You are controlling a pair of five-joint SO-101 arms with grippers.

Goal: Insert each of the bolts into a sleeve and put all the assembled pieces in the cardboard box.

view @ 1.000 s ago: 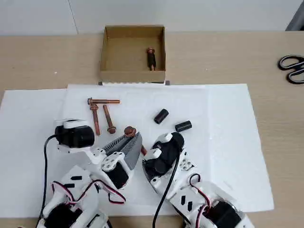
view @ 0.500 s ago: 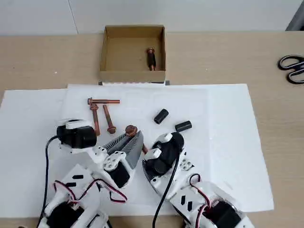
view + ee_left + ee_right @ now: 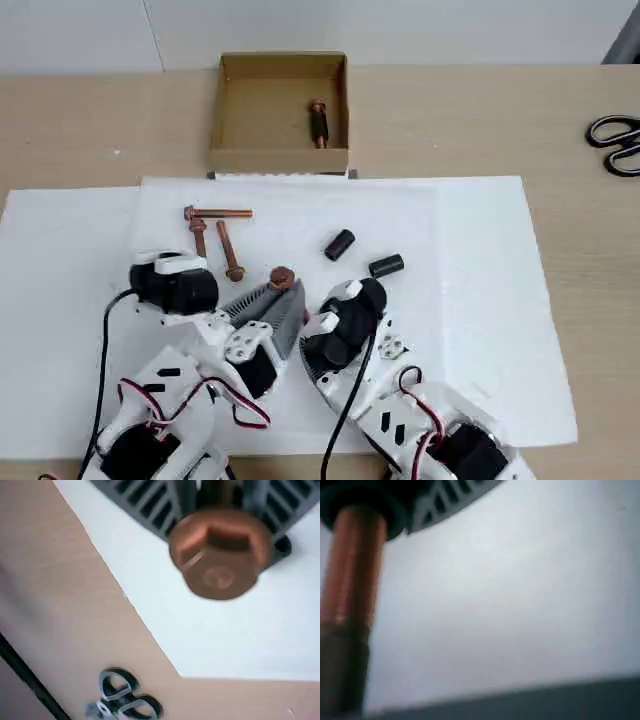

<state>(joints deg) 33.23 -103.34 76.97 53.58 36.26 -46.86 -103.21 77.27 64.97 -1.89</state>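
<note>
My left gripper (image 3: pixel 283 292) is shut on a copper bolt (image 3: pixel 282 276); its hex head (image 3: pixel 220 555) sits between the dark ribbed fingers (image 3: pixel 140 500). The bolt's shaft (image 3: pixel 350 580) runs into a black sleeve (image 3: pixel 360 505) held by my right gripper (image 3: pixel 308 322), which sits close against the left one and is mostly hidden there. Three loose bolts (image 3: pixel 220 213) (image 3: pixel 198 235) (image 3: pixel 229 252) and two loose black sleeves (image 3: pixel 339 244) (image 3: pixel 386 266) lie on the white sheet. One assembled piece (image 3: pixel 318 122) lies inside the cardboard box (image 3: pixel 228 100) at the back.
A white paper sheet (image 3: pixel 480 300) covers the near part of the wooden table. Scissors (image 3: pixel 615 140) lie at the far right edge, also in the left wrist view (image 3: pixel 122 702). Cables trail from both arms near the front.
The left arm has shifted a little to the right, carrying the bolt head closer to the right gripper. The right arm has stayed almost still.
</note>
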